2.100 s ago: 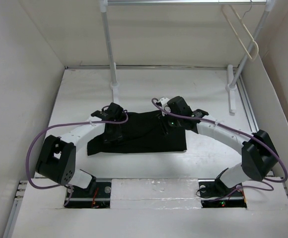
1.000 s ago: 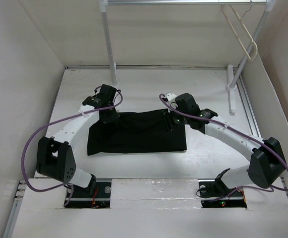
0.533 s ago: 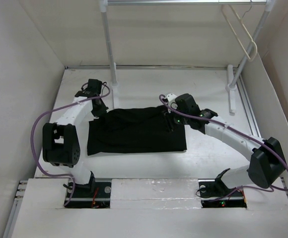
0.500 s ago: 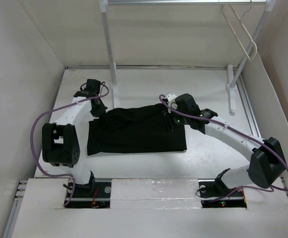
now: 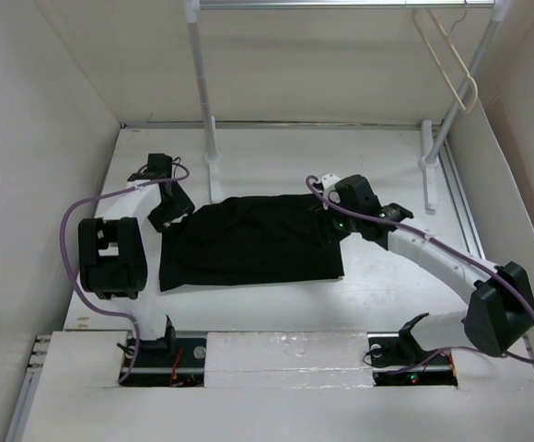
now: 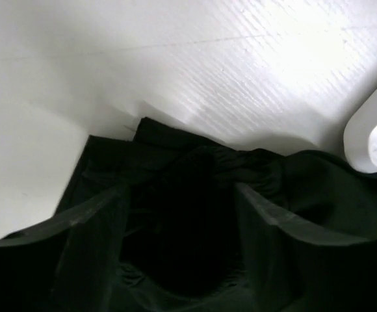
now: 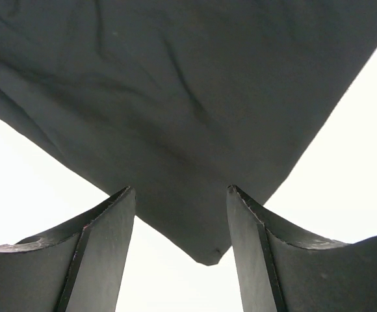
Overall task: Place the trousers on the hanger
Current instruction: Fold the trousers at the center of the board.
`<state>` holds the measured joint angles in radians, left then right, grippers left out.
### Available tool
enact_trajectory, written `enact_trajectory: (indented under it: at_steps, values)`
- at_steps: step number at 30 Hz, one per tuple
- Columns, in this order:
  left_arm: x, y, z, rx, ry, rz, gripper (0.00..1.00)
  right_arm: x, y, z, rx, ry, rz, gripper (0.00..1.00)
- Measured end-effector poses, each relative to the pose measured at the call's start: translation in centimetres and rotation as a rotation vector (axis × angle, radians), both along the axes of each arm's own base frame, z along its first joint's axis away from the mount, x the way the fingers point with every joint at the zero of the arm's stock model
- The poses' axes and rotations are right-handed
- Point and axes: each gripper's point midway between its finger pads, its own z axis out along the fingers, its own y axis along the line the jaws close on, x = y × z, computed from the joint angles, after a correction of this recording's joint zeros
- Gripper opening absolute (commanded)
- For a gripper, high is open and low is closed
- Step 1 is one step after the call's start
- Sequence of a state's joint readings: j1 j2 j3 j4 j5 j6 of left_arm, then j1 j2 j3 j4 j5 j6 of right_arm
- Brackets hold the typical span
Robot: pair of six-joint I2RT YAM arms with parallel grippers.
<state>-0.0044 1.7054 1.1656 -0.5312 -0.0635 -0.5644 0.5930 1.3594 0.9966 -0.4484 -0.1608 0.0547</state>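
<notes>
The black trousers point(image 5: 249, 241) lie flat on the white table, folded lengthwise. My left gripper point(image 5: 168, 216) is at their far left corner, jaws apart, with bunched black cloth point(image 6: 169, 146) lying between the fingers in the left wrist view, where the gripper point(image 6: 179, 195) is low over it. My right gripper point(image 5: 327, 221) is open at the far right corner. In the right wrist view the gripper point(image 7: 179, 192) hangs above the cloth point(image 7: 175, 97), whose corner tip points between the fingers. The cream hanger point(image 5: 451, 60) hangs on the rack at the top right, away from both grippers.
A white rack stands at the back: its left pole point(image 5: 203, 83) with a foot point(image 5: 214, 168) just beyond the trousers, its right pole point(image 5: 460, 92) with a foot point(image 5: 428, 170). The left foot shows in the left wrist view point(image 6: 374, 140). White walls close the sides.
My left arm has swung left and toward the back, and the trousers' far left corner was drawn out that way. My right gripper shifted slightly right along the far edge.
</notes>
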Motion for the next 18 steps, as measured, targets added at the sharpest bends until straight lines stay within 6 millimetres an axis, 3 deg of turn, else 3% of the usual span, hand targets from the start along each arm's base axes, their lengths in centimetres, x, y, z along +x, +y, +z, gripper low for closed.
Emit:
enact_trajectory:
  at_steps: [3, 4, 5, 6, 7, 9, 11, 12, 13, 16, 18]
  values:
    - [0.1, 0.5, 0.9, 0.027, -0.014, 0.008, 0.67, -0.2, -1.1, 0.3, -0.002, -0.005, -0.019, 0.63]
    - [0.1, 0.6, 1.3, 0.034, -0.024, 0.010, 0.64, -0.3, -1.3, 0.3, 0.000, -0.009, -0.021, 0.47]
    - [0.1, 0.8, 2.4, 0.045, -0.048, 0.015, 0.64, -0.4, -1.4, 0.4, 0.002, -0.012, -0.020, 0.47]
    - [-0.1, 1.0, 3.5, 0.051, -0.073, 0.021, 0.63, -0.5, -1.5, 0.4, -0.001, -0.016, -0.016, 0.33]
    - [-0.3, 1.1, 4.6, 0.055, -0.103, 0.027, 0.59, -0.6, -1.7, 0.4, 0.002, -0.016, -0.018, 0.11]
    - [-1.5, 1.0, 7.0, 0.047, -0.181, 0.044, 0.57, -0.6, -2.2, 0.1, 0.002, -0.009, -0.027, 0.04]
    - [-3.8, 0.8, 8.3, 0.022, -0.237, 0.075, 0.55, -0.5, -3.2, -0.5, -0.004, 0.001, -0.050, 0.10]
    - [-5.1, 0.6, 8.5, 0.007, -0.248, 0.090, 0.54, -0.5, -3.8, -0.9, -0.009, 0.010, -0.064, 0.18]
    - [-6.4, 0.5, 8.3, -0.011, -0.255, 0.115, 0.54, -0.5, -4.4, -1.3, -0.014, 0.020, -0.079, 0.35]
    - [-9.7, -0.2, 6.5, -0.067, -0.228, 0.175, 0.57, -0.3, -6.1, -2.3, -0.015, 0.047, -0.112, 0.55]
    - [-11.1, -1.0, 4.6, -0.114, -0.179, 0.197, 0.57, 0.0, -7.1, -2.6, 0.002, 0.061, -0.132, 0.58]
